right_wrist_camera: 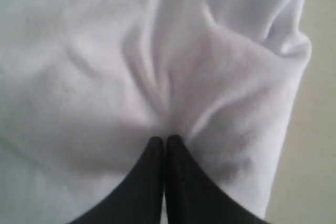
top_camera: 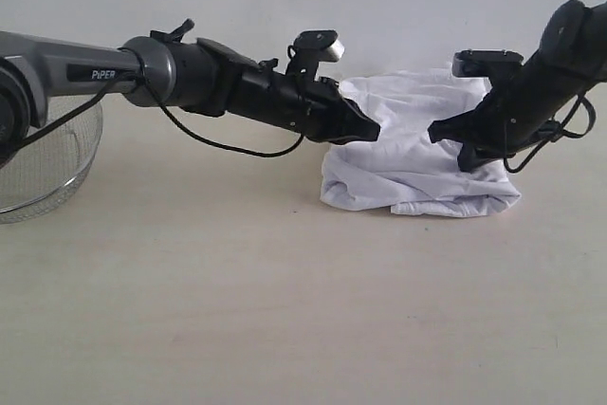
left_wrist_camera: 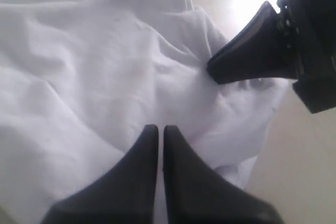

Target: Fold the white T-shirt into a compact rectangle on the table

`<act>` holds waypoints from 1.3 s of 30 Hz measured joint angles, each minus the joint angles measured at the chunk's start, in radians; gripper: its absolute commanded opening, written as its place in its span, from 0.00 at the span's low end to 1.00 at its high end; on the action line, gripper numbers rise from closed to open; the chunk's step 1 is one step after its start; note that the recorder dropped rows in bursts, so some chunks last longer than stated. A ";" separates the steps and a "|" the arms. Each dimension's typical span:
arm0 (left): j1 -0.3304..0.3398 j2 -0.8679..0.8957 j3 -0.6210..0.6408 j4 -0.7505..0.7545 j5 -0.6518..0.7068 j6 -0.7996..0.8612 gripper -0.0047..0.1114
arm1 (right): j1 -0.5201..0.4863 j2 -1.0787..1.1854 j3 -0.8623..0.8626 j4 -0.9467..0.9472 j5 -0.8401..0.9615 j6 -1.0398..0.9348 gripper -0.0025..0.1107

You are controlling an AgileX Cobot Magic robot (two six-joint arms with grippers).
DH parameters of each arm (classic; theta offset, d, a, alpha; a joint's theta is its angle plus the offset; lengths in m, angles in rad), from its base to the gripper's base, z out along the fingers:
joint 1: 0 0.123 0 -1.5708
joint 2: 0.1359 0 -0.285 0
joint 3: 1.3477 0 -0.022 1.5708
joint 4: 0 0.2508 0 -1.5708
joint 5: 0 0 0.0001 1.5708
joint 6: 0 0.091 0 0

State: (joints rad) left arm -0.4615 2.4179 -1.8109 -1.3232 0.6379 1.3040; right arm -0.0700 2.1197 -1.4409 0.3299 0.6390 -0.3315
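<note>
The white T-shirt [top_camera: 408, 173] lies bunched and partly folded on the table [top_camera: 285, 310], right of centre; no lettering or tag shows. My left gripper [top_camera: 373, 130] is at the shirt's left side, its jaws shut with only a hairline gap, over wrinkled cloth [left_wrist_camera: 94, 66]. In its own view the left gripper [left_wrist_camera: 160, 128] shows no pucker at its tips. My right gripper [top_camera: 436, 130] reaches in from the right and is shut on the shirt. Folds of cloth [right_wrist_camera: 105, 51] run together at the right gripper [right_wrist_camera: 165, 139]. The left wrist view also shows the right gripper [left_wrist_camera: 212, 69] touching the cloth.
A round wire-mesh basket [top_camera: 47, 168] stands at the far left edge, under the left arm. Bare tabletop [top_camera: 285, 329] spreads in front of the shirt. A black cable [top_camera: 228, 147] hangs beneath the left arm.
</note>
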 measured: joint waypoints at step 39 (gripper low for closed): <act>-0.025 -0.147 -0.001 0.607 0.191 -0.505 0.08 | 0.002 -0.340 0.054 -0.265 0.085 0.174 0.02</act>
State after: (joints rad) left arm -0.4868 2.2713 -1.8118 -0.7162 0.8286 0.7994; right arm -0.0678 1.7795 -1.3870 0.0649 0.7243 -0.1574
